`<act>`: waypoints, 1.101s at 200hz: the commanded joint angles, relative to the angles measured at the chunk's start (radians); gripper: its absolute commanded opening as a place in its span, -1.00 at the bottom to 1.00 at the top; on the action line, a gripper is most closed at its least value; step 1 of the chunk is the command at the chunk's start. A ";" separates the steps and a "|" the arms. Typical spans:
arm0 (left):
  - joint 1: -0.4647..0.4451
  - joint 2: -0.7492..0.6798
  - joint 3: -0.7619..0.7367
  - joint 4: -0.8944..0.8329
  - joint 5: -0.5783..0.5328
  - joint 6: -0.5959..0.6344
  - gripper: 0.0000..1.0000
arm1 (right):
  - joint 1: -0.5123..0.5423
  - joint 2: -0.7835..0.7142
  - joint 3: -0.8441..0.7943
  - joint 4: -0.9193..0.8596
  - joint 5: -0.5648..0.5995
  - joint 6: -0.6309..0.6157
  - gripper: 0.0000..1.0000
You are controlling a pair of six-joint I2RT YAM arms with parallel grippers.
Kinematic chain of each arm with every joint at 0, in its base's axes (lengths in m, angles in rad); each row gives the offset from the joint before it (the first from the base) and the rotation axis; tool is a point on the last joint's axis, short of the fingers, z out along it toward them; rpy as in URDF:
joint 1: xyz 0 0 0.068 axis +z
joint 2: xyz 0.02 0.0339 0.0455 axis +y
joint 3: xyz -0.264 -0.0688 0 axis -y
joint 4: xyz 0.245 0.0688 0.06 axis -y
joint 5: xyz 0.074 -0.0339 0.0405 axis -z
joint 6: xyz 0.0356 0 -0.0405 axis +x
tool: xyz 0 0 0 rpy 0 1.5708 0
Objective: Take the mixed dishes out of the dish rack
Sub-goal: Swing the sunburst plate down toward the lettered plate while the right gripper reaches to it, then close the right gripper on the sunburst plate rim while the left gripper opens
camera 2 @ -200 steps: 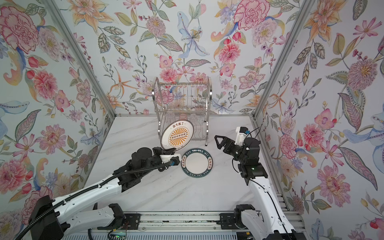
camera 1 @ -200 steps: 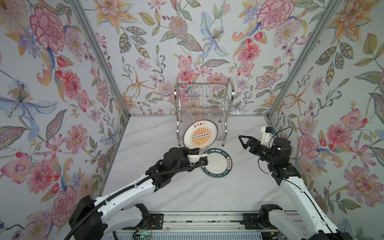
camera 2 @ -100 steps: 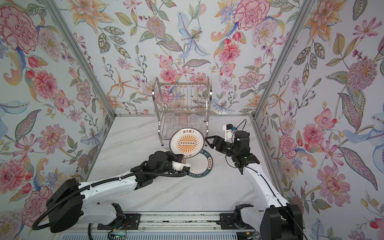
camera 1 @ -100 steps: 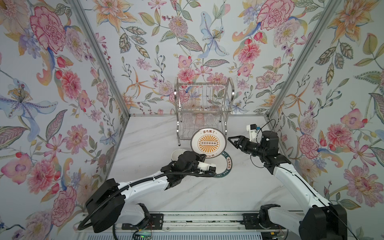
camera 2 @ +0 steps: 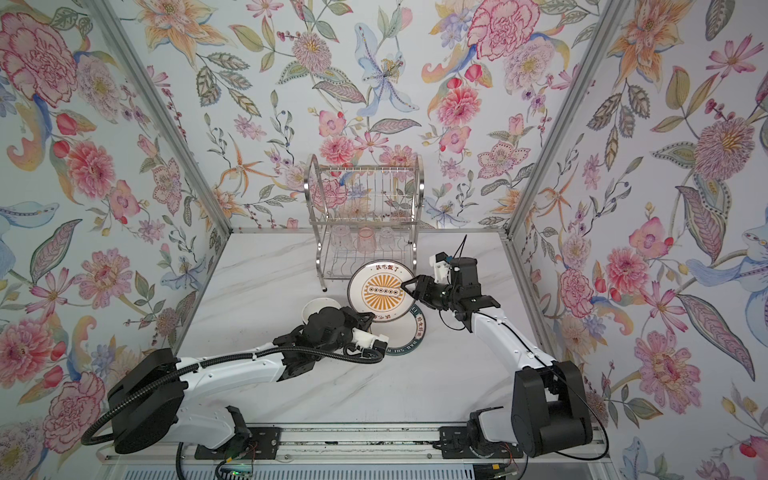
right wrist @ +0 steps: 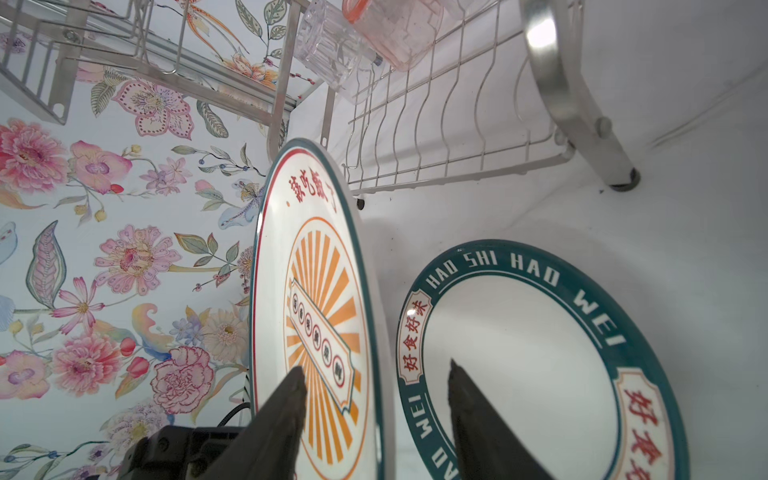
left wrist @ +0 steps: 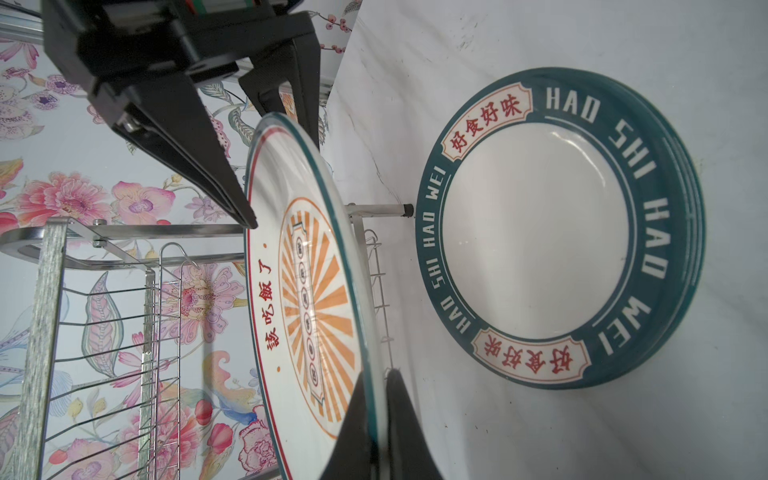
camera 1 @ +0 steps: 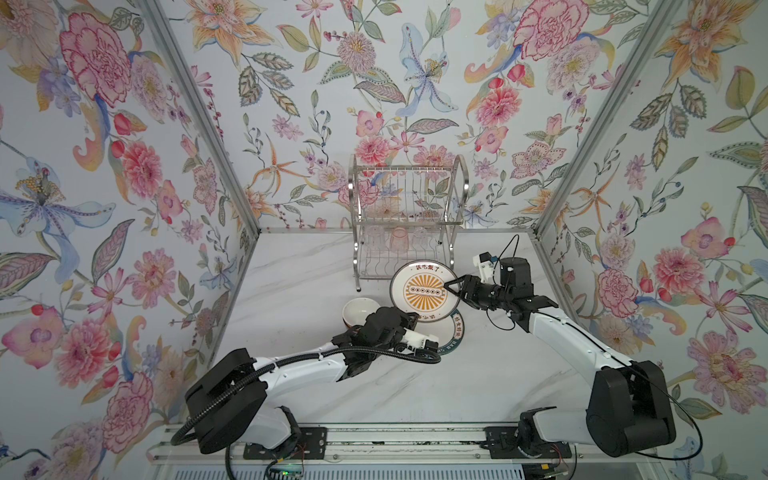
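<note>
One bowl (camera 1: 358, 311), in both top views only.

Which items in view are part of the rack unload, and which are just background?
Job: dish rack; orange sunburst plate, held by the left gripper; teal-lettered plate and bowl, both out of the rack; pink glass and two clear glasses inside it.
Background: floral walls; marble tabletop; base rail.

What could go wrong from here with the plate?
1. The left gripper pinches the sunburst plate on edge, and the right gripper straddles its rim with jaws apart. If the left lets go early, the plate may drop against the teal plate lying flat on the table.
2. The sunburst plate hangs close to the rack; a swing could clip it.
</note>
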 commanded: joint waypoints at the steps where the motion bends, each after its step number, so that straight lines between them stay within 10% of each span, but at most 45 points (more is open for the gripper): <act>1: -0.013 0.009 0.011 0.078 -0.025 0.015 -1.00 | 0.006 0.023 0.029 -0.030 -0.006 0.002 -0.08; 109: -0.013 0.025 -0.001 0.090 -0.044 0.032 -1.00 | 0.006 0.031 0.013 -0.050 -0.020 0.021 -0.98; 145: -0.013 0.014 -0.027 0.186 -0.056 -0.017 0.42 | 0.000 -0.007 -0.017 -0.022 0.038 0.050 -1.00; 189: -0.010 -0.040 -0.049 0.179 -0.044 -0.080 0.96 | -0.037 -0.123 -0.083 -0.021 0.153 0.076 -1.00; 220: 0.019 -0.114 -0.035 0.139 0.000 -0.203 0.99 | -0.063 -0.222 -0.133 -0.091 0.231 0.047 -1.00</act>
